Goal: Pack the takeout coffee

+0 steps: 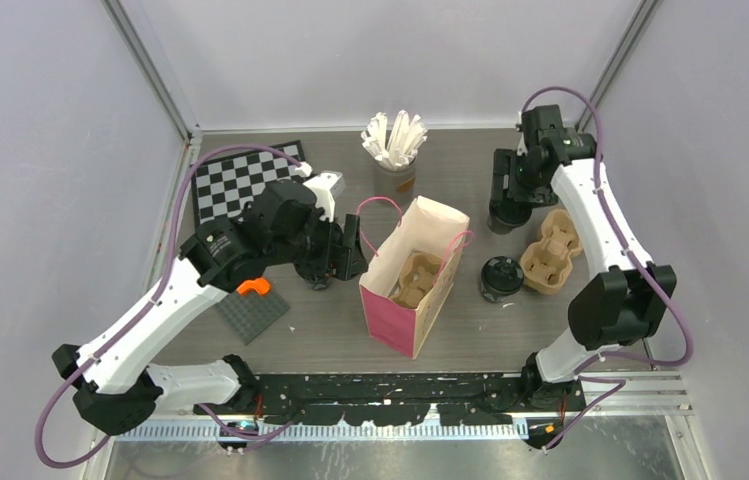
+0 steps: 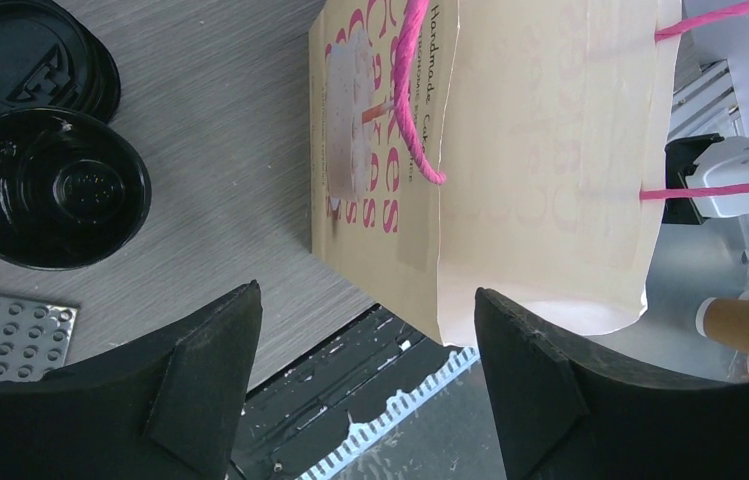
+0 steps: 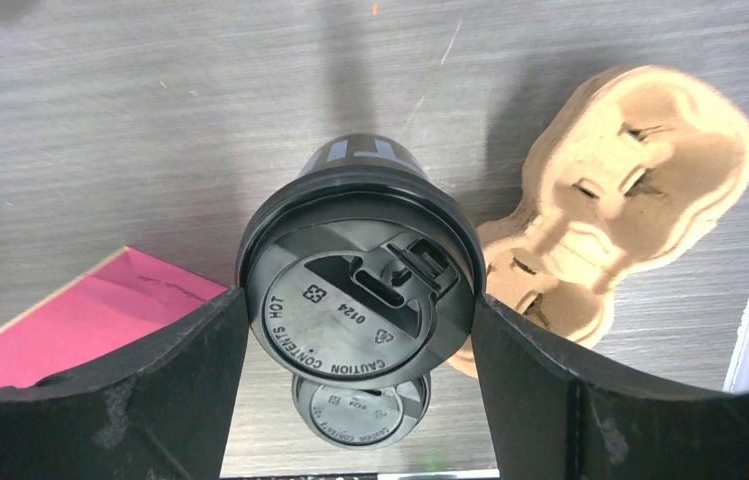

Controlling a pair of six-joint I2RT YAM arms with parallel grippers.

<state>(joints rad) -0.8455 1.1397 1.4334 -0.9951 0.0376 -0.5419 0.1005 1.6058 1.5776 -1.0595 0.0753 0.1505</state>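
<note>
Plainly, pale walls (image 1: 40, 130) enclose grey table (image 1: 330, 335) bearing coffee cups (image 1: 501, 277)

The top view looks down from above the near edge over the whole tabletop (image 1: 320, 335). The left wrist view faces the bag (image 2: 550, 150) close up. The right wrist view looks steeply down on a cup (image 3: 355, 300) and carrier (image 3: 630, 190). The top view shows all three.
</note>
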